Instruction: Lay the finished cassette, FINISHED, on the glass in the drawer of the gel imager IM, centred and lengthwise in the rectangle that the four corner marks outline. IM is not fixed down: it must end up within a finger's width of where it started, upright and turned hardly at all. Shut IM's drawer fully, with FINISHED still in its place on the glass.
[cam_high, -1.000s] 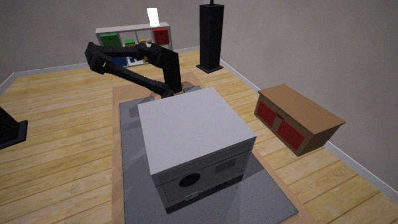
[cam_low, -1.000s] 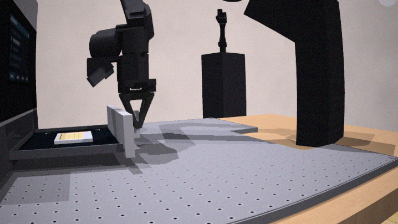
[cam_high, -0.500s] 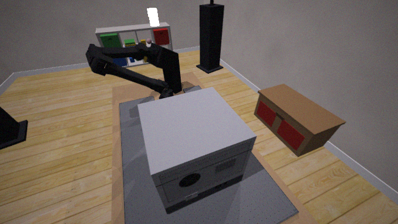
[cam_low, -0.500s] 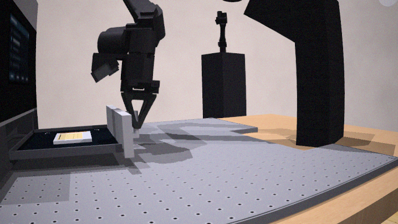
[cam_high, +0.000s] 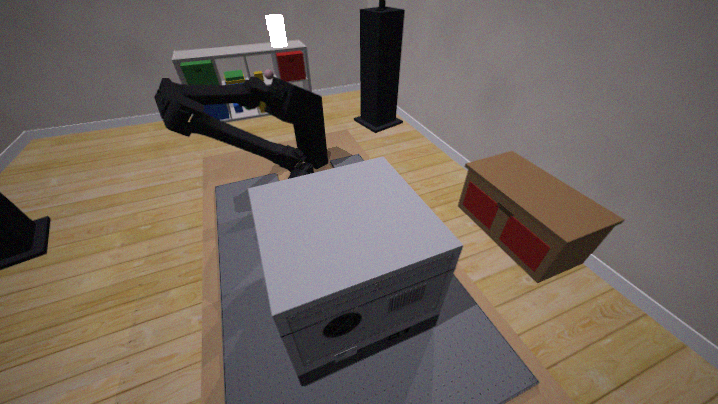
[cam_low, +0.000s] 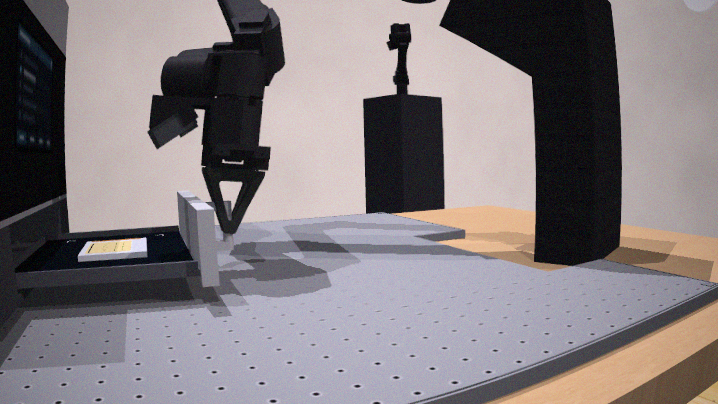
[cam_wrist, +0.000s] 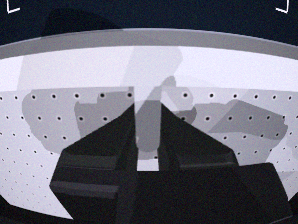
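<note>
In the exterior view's upper left, the arm (cam_high: 228, 136) (cam_low: 240, 72) is pointing its gripper (cam_low: 229, 232) (cam_wrist: 147, 109) downward, fingers standing narrowly apart.
</note>
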